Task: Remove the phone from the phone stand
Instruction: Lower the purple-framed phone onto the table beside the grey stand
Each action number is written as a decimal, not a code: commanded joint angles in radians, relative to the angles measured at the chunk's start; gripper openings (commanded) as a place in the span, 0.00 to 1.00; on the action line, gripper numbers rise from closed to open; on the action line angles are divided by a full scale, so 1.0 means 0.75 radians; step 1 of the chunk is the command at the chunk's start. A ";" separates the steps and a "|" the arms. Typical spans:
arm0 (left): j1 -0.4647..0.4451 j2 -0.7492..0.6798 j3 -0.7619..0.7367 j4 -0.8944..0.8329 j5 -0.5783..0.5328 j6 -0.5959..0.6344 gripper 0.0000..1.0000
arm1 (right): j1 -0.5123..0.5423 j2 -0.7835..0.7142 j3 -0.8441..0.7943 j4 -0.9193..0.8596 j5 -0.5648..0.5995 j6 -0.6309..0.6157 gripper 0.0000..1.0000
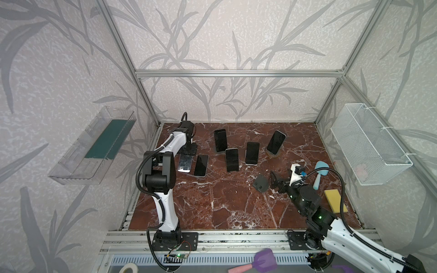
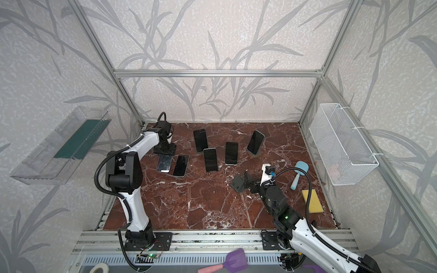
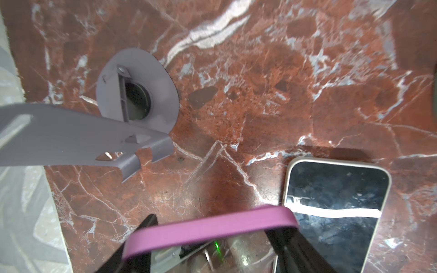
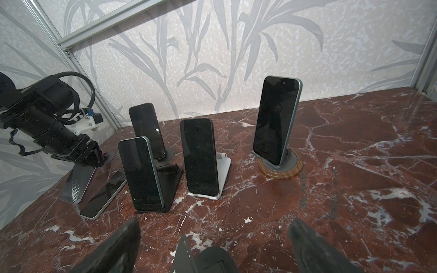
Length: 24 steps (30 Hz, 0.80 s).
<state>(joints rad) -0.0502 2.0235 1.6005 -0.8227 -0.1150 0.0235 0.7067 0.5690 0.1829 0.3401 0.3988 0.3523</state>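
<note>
My left gripper (image 1: 188, 153) (image 3: 212, 236) is shut on a phone (image 1: 185, 163) (image 3: 189, 232) with a purple edge. It grips the phone by its sides and holds it tilted at the far left of the table. In the right wrist view that phone (image 4: 79, 183) slants down to the marble. The grey phone stand (image 3: 139, 94) (image 4: 109, 156) stands empty just behind the phone. A second phone (image 1: 201, 165) (image 3: 331, 208) lies flat beside the held one. My right gripper (image 1: 272, 183) (image 4: 212, 248) is open, low over an empty black stand (image 1: 260, 184) (image 4: 205, 258).
Several more phones stand on stands mid-table: (image 1: 220, 140), (image 1: 232, 159), (image 1: 252, 153), and one on a round wooden base (image 1: 276, 141). A blue spatula (image 1: 320, 173) and a yellow sponge (image 1: 334, 201) lie at the right. A wire basket (image 1: 369, 146) and a clear tray (image 1: 94, 146) hang on the side walls.
</note>
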 commanded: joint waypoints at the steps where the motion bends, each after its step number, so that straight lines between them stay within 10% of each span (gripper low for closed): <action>1: 0.006 0.034 0.054 -0.119 -0.019 -0.004 0.50 | -0.003 0.003 0.049 0.044 -0.002 0.019 0.97; 24: 0.004 0.165 0.114 -0.184 0.063 0.018 0.52 | -0.003 0.011 0.051 0.046 -0.018 0.033 0.97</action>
<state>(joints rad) -0.0502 2.1231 1.6569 -0.9257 -0.0818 0.0273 0.7067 0.5838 0.1841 0.3412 0.3836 0.3714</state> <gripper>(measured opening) 0.710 0.975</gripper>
